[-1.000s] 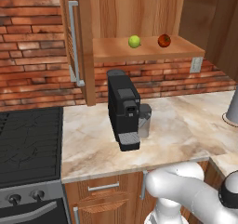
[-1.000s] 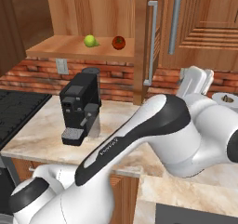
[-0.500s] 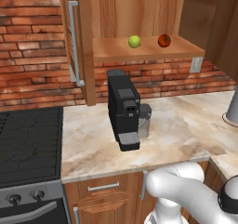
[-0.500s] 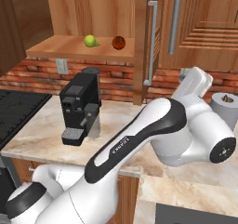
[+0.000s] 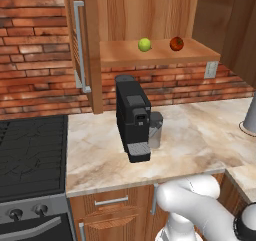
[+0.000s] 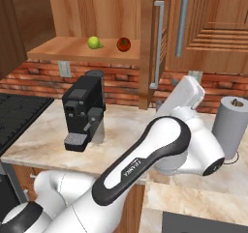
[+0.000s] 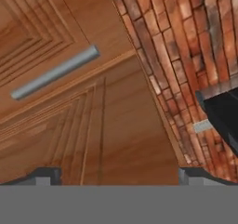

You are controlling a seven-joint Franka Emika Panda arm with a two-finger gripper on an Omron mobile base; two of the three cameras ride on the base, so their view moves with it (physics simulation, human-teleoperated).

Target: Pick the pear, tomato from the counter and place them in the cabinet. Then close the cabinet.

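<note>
The pear (image 5: pixel 144 44) (image 6: pixel 94 42) and the tomato (image 5: pixel 176 43) (image 6: pixel 123 44) rest side by side on the shelf of the open cabinet (image 5: pixel 150 55) (image 6: pixel 72 48), above the counter (image 5: pixel 200 145) (image 6: pixel 43 135). The cabinet's right door (image 6: pixel 147 43) swings out edge-on, with its bar handle (image 6: pixel 157 43) facing right. In the hand view my gripper (image 7: pixel 120 176) is open with nothing between its fingertips (image 7: pixel 46 175). It faces a panelled wooden door (image 7: pixel 93 125) with a silver handle (image 7: pixel 56 72). My white hand (image 6: pixel 188 93) hovers just right of that open door.
A black coffee machine (image 5: pixel 132 117) (image 6: pixel 85 111) (image 7: pixel 223 121) stands on the counter under the shelf. The stove (image 5: pixel 30 155) lies to the left, and a grey paper-towel roll (image 6: pixel 231 125) to the right. The left door (image 5: pixel 75 45) stands open. Brick wall (image 7: pixel 186 56) runs behind.
My arm has swung, and the hand has moved a little left and down toward the open right door. The pear and tomato stay put on the shelf.
</note>
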